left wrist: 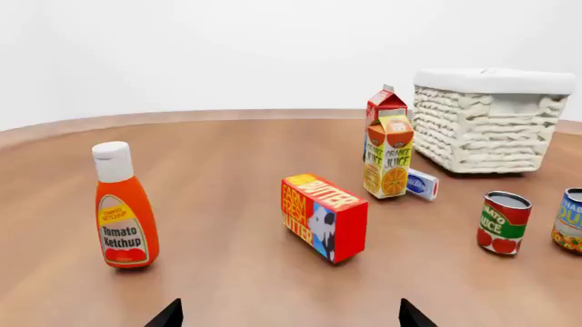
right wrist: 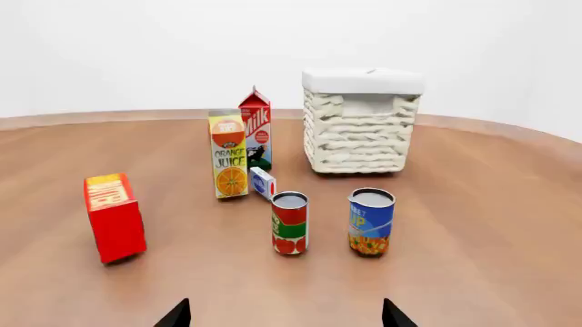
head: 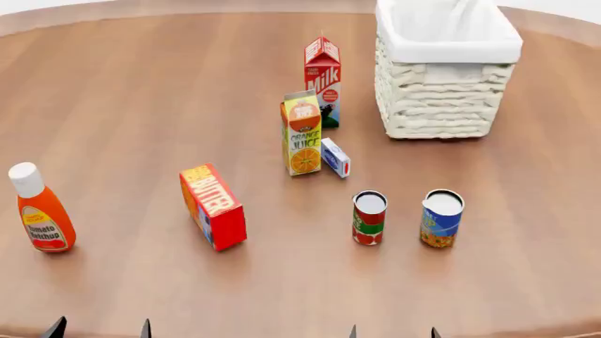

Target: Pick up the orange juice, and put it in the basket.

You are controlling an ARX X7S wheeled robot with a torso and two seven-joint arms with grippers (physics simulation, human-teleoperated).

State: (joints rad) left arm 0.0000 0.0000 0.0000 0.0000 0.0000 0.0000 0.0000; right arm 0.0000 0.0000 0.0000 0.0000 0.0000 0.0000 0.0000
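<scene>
Both grippers hold nothing and their jaws stand spread: in the head view the right gripper [head: 393, 332] shows only fingertips at the bottom edge right of centre, the left gripper [head: 100, 329] at bottom left. The orange juice [head: 302, 133] stands upright at frame centre, long axis vertical, up and slightly left of the right gripper, judged the nearer. The basket [head: 441, 105] sits upper right, apart from the carton.

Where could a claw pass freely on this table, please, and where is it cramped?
Open wood lies between the red ketchup bottle and red butter box. Crowded: the yellow-orange juice carton stands by the red-white milk carton and small blue-white box.
</scene>
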